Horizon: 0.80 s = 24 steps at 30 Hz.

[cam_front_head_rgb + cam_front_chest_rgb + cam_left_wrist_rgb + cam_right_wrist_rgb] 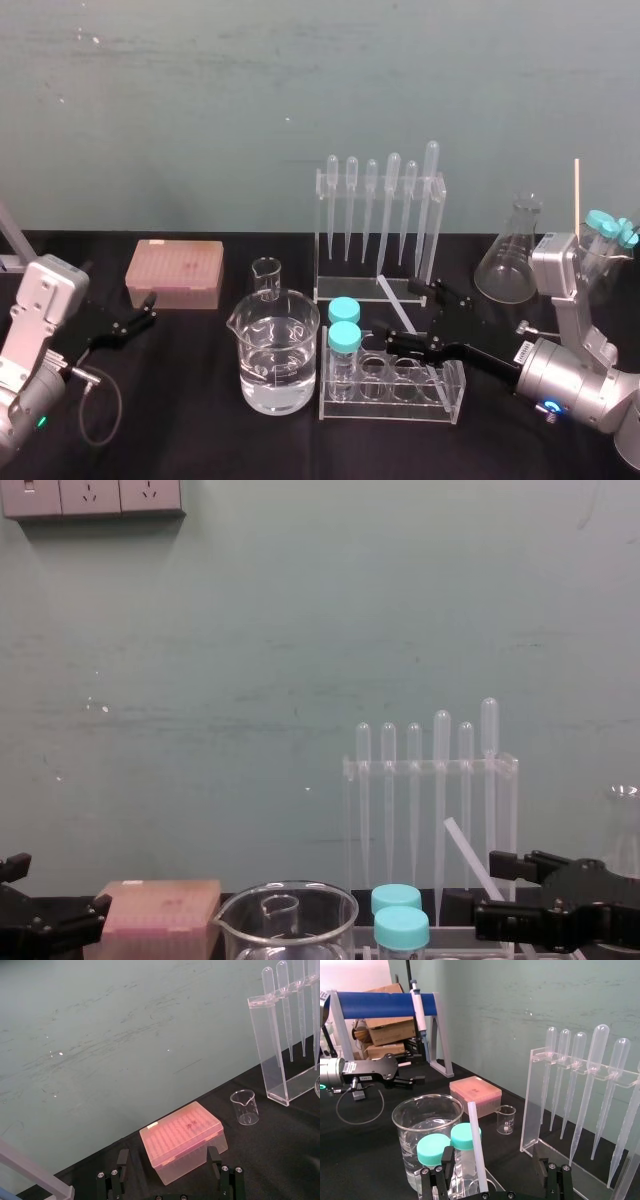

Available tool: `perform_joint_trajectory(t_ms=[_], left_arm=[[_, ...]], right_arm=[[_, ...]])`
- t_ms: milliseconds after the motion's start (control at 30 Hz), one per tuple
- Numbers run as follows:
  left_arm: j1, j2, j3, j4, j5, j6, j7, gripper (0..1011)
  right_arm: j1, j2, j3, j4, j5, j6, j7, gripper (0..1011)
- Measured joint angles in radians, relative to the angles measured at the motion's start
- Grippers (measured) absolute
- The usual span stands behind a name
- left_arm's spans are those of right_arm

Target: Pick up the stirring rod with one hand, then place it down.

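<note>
Take the pipette stand (pixel 345 288) as your landmark. It carries six pipettes (pixel 393 200) hanging in a row.

Your single stirring rod (pixel 396 300) is just in front of the stand. It is tilted, with its far end raised towards the stand's base. Your right gripper (pixel 400 314) is at the rod, also just in front of the stand. Its jaws are spread wide, with one finger on either side of the rod and nothing clamped. In the right wrist view the rod (pixel 477 1150) runs up from the palm, closer to one finger (pixel 445 1162) than to the other. You cannot tell from these views whether it touches that finger.

The test tube rack (pixel 440 400) stands in front of the stand, below the gripper, and holds two teal-capped tubes (pixel 344 337). You have two beakers near the stand. The large one (pixel 273 360) holds clear liquid and stands in front of the stand and to its left. The small one (pixel 266 277) is just left of the stand. One pink tip box (pixel 175 273) is further left, and one conical flask (pixel 508 265) is to the stand's right.

Your left gripper (pixel 148 310) is well to the left of the stand, near the tip box, with its fingers apart and holding nothing.
</note>
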State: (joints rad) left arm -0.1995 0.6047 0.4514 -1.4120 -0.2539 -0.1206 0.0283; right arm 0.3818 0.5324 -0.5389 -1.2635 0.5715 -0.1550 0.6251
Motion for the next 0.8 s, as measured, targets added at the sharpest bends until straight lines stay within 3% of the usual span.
perform_joint_trajectory(t_ms=[300, 600, 800], left_arm=[[0.000, 0.000, 0.000, 0.000, 0.000, 0.000, 0.000, 1000], [0.000, 0.000, 0.000, 0.000, 0.000, 0.000, 0.000, 1000], [0.000, 0.000, 0.000, 0.000, 0.000, 0.000, 0.000, 1000]], right_arm=[[0.000, 0.001, -0.001, 0.000, 0.002, -0.002, 0.003, 952], [0.000, 0.001, -0.001, 0.000, 0.004, -0.003, 0.005, 722], [0.000, 0.001, -0.001, 0.000, 0.005, -0.003, 0.006, 507]])
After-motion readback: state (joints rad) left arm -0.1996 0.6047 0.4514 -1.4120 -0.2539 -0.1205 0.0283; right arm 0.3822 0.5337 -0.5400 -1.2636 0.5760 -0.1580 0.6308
